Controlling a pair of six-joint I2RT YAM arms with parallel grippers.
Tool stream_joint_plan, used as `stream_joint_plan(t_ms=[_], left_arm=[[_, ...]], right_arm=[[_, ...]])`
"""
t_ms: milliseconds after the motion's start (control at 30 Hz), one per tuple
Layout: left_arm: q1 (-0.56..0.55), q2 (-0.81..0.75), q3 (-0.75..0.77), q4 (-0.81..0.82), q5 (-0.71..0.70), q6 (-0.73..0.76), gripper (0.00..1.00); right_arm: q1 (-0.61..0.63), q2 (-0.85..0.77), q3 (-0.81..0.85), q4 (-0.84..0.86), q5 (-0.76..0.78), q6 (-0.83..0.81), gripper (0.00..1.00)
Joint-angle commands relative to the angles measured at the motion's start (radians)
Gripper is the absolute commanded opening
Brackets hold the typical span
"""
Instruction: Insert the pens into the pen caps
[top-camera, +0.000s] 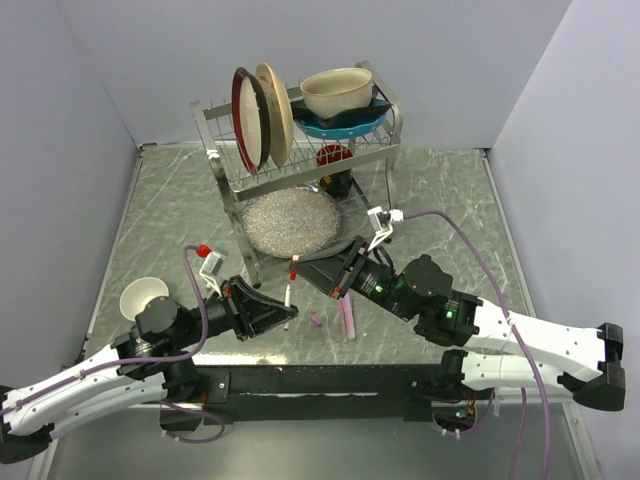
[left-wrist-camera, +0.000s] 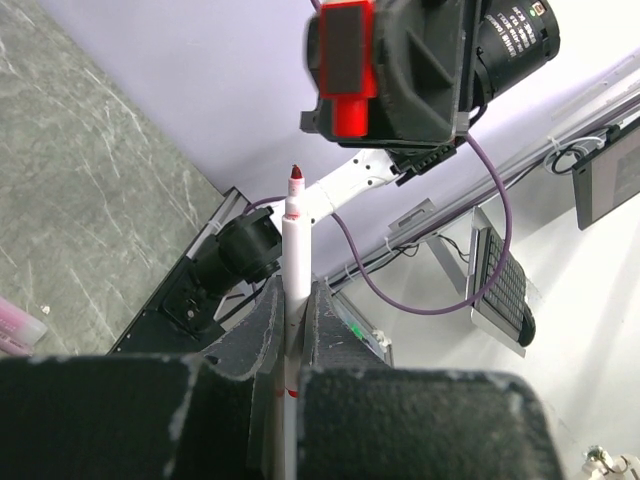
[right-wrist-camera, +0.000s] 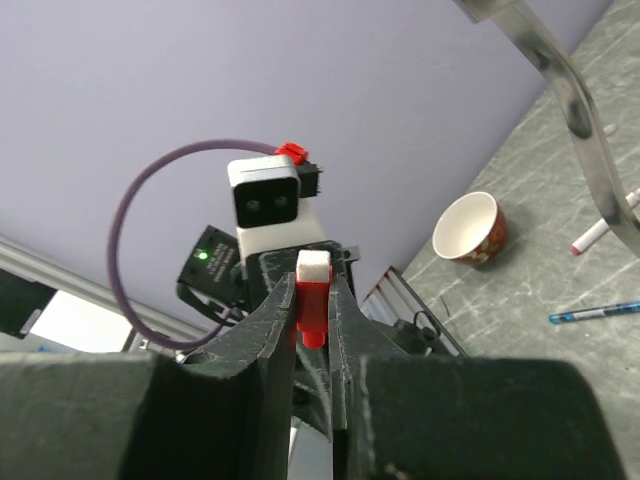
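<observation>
The grey marbled counter (top-camera: 450, 220) carries a two-tier wire dish rack (top-camera: 300, 162) at the back, loaded with plates and a bowl. In front of it the two arms reach toward each other.

The left hand (top-camera: 285, 315) is closed almost fully on the whitish plastic pen with the red felt tip (left-wrist-camera: 297, 250). It grips the lower barrel, so the tip end stands free above the fingers. The right hand (top-camera: 342, 288) is pinched on the stubby red plastic cap (right-wrist-camera: 313, 310), which pokes up between its fingers with a white end on top. In the left wrist view the cap sits above and a little to the right of the pen tip, well apart from it.

A salmon pink pen (top-camera: 347, 318) lies on the counter between the hands, with a tiny pink cap (top-camera: 316, 321) just beside it. A dark blue pen (right-wrist-camera: 594, 313) lies further off, toward a small cup (right-wrist-camera: 467, 228).

The pen looks light, stiff and smooth, so it could twist or slide in a loose pinch. A hold low on the barrel suits it, leaving the tip clear. The cap is lighter and so short that the fingers cover much of it. It wants gripping across its sides, with the mouth unobstructed. Any tilt between the two would probably jam the tip on the rim.
</observation>
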Motion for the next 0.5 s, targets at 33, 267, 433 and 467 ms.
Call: stream_joint_plan(t_ms=[33,267,433,467], left_arm=[[0.002,0.005,0.002,0.058,0.024,0.005,0.01],[0.001,0.007,0.013,0.055,0.025,0.018,0.01],[0.002,0.005,0.011,0.056,0.024,0.018,0.01],[0.002,0.005,0.013,0.052,0.024,0.018,0.01]], right_arm=[[0.007,0.009,0.046,-0.01,0.028,-0.025,0.0],[0.007,0.015,0.047,-0.017,0.022,-0.025,0.0],[0.007,0.022,0.055,-0.023,0.01,-0.025,0.0],[0.007,0.024,0.055,-0.023,0.008,-0.024,0.0]])
